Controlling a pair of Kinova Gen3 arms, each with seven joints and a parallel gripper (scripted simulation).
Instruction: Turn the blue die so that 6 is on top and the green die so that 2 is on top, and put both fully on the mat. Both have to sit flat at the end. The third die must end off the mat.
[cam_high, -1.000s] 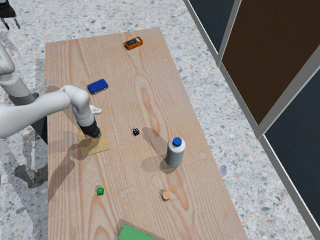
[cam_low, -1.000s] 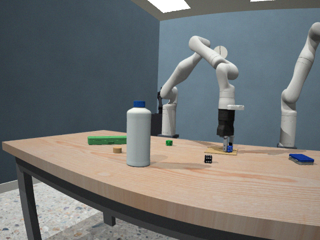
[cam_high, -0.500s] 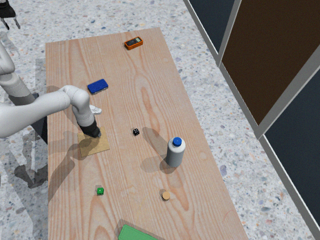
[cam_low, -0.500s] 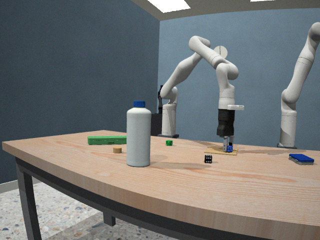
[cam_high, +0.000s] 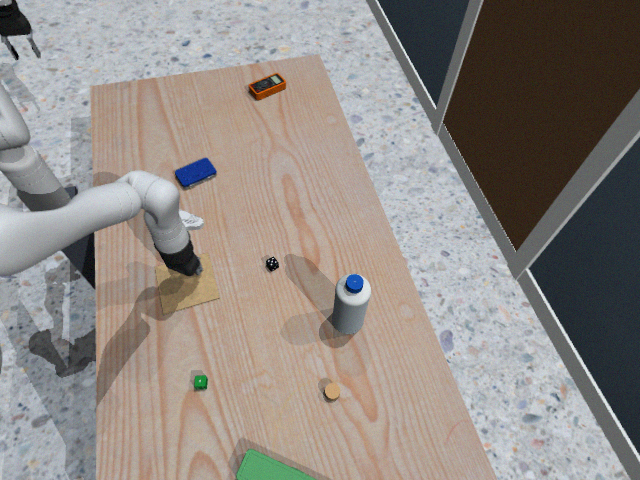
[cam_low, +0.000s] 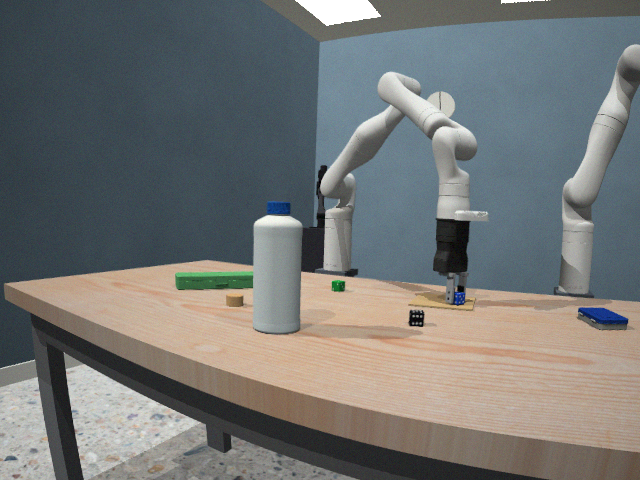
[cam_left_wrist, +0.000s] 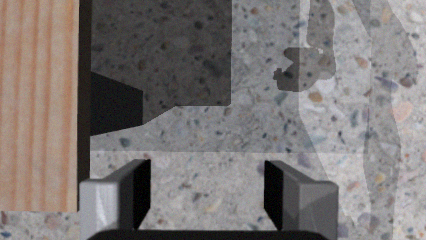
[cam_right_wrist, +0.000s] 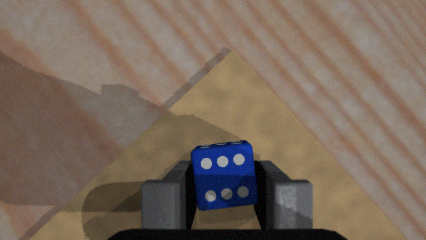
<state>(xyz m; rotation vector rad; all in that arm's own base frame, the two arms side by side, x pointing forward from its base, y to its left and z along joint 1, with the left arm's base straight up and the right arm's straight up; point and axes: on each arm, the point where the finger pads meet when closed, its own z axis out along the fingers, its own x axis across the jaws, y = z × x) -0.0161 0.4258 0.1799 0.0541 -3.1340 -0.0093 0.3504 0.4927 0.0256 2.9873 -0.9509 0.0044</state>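
Blue die (cam_low: 459, 298) (cam_right_wrist: 224, 175) over mat (cam_high: 201, 291) (cam_low: 423, 301) (cam_right_wrist: 240, 95), 6 up, between right hand (cam_high: 197, 269) (cam_low: 456, 299) (cam_right_wrist: 224, 187) fingers, grip unclear; left hand (cam_high: 23, 54) (cam_left_wrist: 207, 195) released; green die (cam_high: 200, 382) (cam_low: 338, 285) off mat, unplaced.

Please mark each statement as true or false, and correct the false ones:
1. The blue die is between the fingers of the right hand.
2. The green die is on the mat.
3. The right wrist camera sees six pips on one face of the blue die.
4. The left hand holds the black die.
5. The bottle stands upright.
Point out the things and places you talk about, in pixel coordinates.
1. The blue die (cam_low: 459, 298) (cam_right_wrist: 224, 176) is between the fingers of the right hand (cam_high: 198, 269) (cam_low: 455, 301) (cam_right_wrist: 225, 184). True.
2. The green die (cam_high: 200, 382) (cam_low: 338, 285) is on the mat (cam_high: 204, 294) (cam_low: 421, 301) (cam_right_wrist: 300, 165). False: it is off it.
3. The right wrist camera sees six pips on one face of the blue die. True.
4. The left hand (cam_high: 26, 55) (cam_left_wrist: 207, 184) holds the black die (cam_high: 272, 264) (cam_low: 416, 318). False: that hand is open, away from it.
5. The bottle (cam_high: 350, 310) (cam_low: 277, 279) stands upright. True.
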